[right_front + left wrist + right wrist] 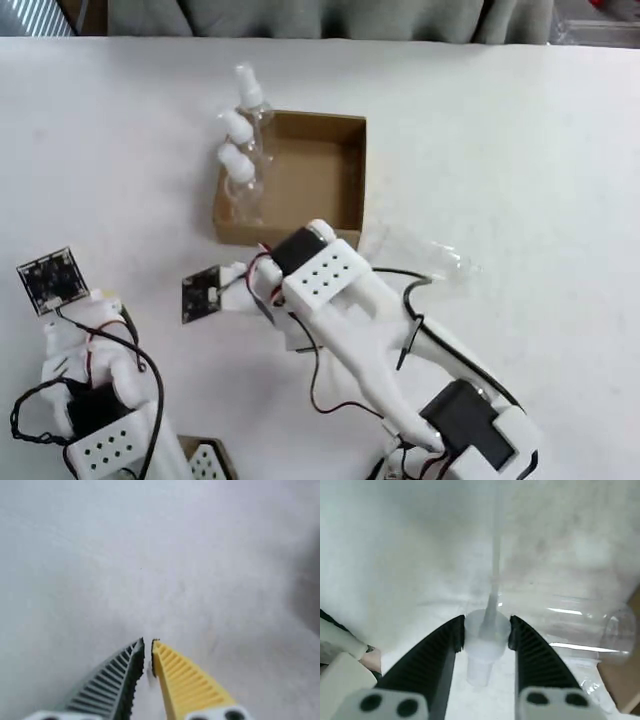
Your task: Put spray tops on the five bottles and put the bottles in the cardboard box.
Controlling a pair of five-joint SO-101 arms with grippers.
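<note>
The right hand was closed on a spray top, its two dark fingers pressing the white collar from either side. The thin dip tube ran straight out beyond the fingertips over the desk. Just past the held top lay a clear bottle on its side, close to the tube but apart from it. From above, this uncapped bottle rested on the desk just beside the cardboard box. Three bottles with spray tops were bunched at the box's opposite wall, nearer the left arm. The left hand hung over bare desk well apart from the box, its grey and yellow fingers pinched nearly together with nothing between them.
</note>
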